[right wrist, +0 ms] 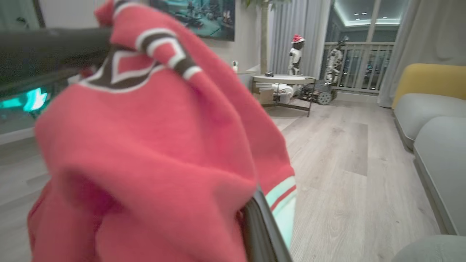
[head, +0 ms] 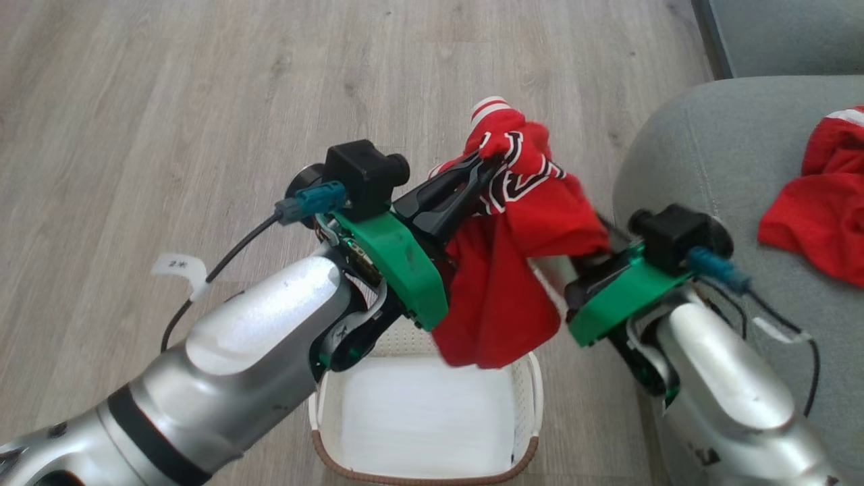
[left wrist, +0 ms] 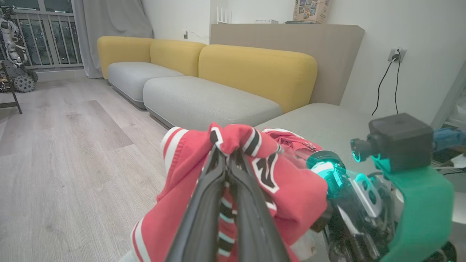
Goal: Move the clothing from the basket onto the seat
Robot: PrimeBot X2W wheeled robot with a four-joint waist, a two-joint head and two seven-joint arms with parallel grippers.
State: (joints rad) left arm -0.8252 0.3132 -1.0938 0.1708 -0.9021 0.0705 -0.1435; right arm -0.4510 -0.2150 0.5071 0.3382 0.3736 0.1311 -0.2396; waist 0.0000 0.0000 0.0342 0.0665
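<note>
Head view shows us the basket [head: 536,391] empty, our left pincer [head: 482,162] clamped on a red jersey [head: 513,283] hanging above it, our right pincer [right wrist: 264,225] so draped we cannot tell its grip, and another jersey [head: 820,202] already on the seat [head: 702,155], so we judge one carry left.

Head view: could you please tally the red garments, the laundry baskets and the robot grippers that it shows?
Bright red jersey garments with white stripe trim: 2 (one hanging from the left gripper, one lying on the grey fabric seat)
Cream-white perforated plastic baskets with brown rim: 1
Dark two-fingered grippers: 2 (left, and the right gripper)
Total: 5
</note>
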